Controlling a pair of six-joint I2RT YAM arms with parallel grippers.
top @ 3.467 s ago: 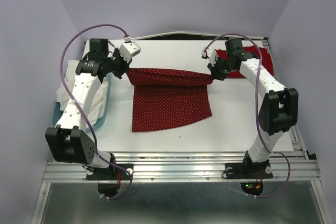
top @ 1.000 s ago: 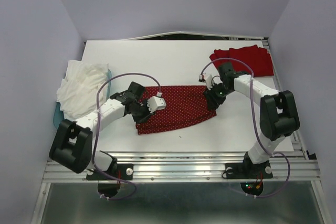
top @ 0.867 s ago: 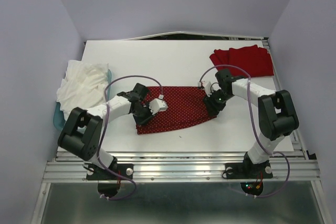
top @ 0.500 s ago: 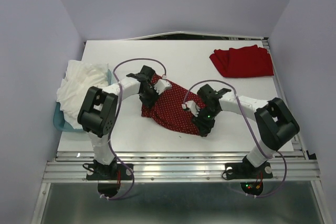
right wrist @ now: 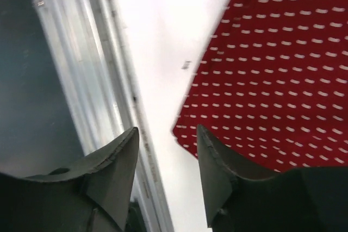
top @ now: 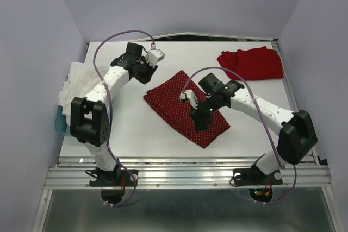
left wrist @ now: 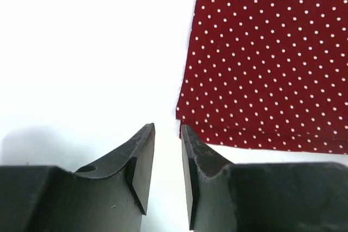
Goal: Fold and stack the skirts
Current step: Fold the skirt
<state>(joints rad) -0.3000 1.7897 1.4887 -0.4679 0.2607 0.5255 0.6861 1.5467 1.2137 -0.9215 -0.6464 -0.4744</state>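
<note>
The dark red polka-dot skirt (top: 186, 108) lies folded as a slanted strip on the white table (top: 179, 58). It also shows in the left wrist view (left wrist: 272, 58) and the right wrist view (right wrist: 283, 80). My left gripper (top: 147, 73) is just off the strip's far left corner, its jaws a narrow gap apart and empty (left wrist: 167, 129). My right gripper (top: 199, 125) hovers over the strip's near end, open and empty (right wrist: 167, 131). The plain bright red skirt (top: 253, 62) lies at the back right.
A heap of white cloth (top: 81, 82) sits in a teal bin (top: 61, 123) at the table's left edge. The metal rail (top: 185, 175) runs along the near edge and also shows in the right wrist view (right wrist: 103, 52).
The polka-dot skirt went from a wide flat fold to a slanted strip. Both grippers have let go; the left is again at the back left, the right moved over the near end.
</note>
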